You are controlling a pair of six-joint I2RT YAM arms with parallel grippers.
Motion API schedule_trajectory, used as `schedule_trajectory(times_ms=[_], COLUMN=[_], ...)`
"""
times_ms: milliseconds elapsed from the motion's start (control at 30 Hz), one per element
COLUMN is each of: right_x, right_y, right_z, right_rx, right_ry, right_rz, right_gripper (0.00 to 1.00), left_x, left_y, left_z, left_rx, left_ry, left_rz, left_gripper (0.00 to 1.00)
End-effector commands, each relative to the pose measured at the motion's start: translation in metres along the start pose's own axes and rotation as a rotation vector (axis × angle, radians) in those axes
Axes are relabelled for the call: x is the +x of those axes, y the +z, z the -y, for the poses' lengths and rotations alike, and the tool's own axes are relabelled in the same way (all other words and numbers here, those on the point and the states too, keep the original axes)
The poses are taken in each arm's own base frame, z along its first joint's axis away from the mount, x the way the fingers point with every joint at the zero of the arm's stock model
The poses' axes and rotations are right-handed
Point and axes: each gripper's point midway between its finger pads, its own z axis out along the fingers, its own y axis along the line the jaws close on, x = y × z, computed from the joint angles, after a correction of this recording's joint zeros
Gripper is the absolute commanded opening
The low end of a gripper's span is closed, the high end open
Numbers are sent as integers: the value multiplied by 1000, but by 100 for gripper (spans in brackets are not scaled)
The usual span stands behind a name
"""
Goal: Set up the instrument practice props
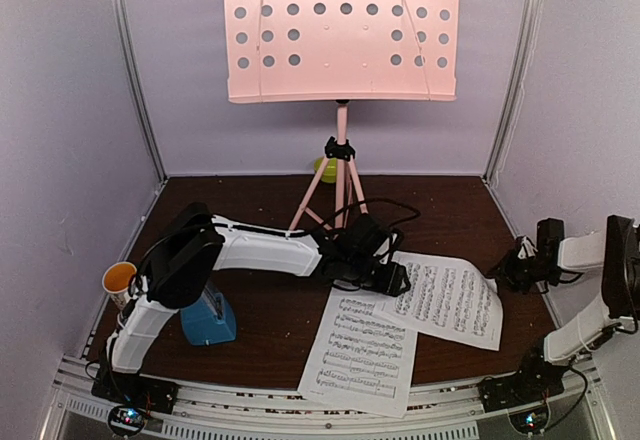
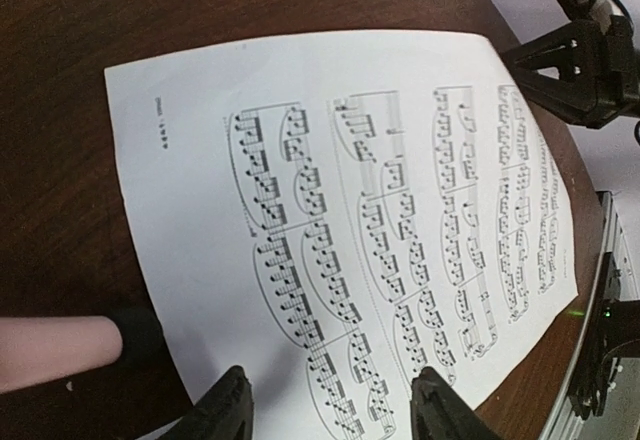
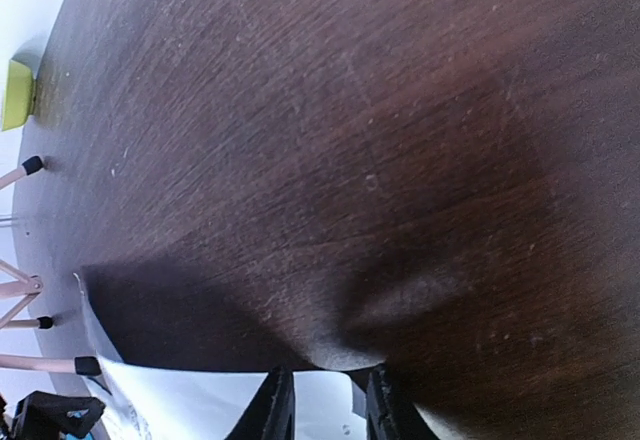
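The pink music stand (image 1: 340, 30) stands at the back on its tripod, its perforated desk bare. Two printed sheet-music pages lie on the table, one flat at the front (image 1: 360, 355) and one to its right (image 1: 445, 300) with its far right corner raised. My left gripper (image 1: 400, 280) hovers open over the right page's left end; in the left wrist view the page (image 2: 350, 220) fills the space between the spread fingertips (image 2: 225, 410). My right gripper (image 1: 507, 275) is at that page's far right corner, its jaws a narrow gap apart, with the white corner (image 3: 325, 410) between them. The blue metronome (image 1: 208, 322) stands front left.
A cream mug with an orange inside (image 1: 118, 282) stands at the left edge. A lime-green bowl (image 1: 325, 168) sits behind the stand's legs (image 1: 305, 200). One pink leg (image 2: 55, 350) lies close by my left gripper. White walls enclose the table on three sides.
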Motion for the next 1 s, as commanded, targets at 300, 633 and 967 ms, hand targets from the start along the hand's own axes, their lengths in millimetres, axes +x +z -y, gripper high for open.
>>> schedule_trajectory(times_ms=[300,633,967], right_x=[33,56,84], right_y=[-13,-16,-10], right_z=[26,28,9], right_rx=[125,105,80], right_ry=[48,158,101], right_rz=[-33,-51,-214], right_gripper=[39,65,64], left_x=[3,8,7], left_y=[7,3,5], left_z=[-16,-28,-31], left_rx=[-4,-24,-20], left_ry=[-32,-58,-63], left_rz=[-17,-32,-41], left_gripper=[56,55,55])
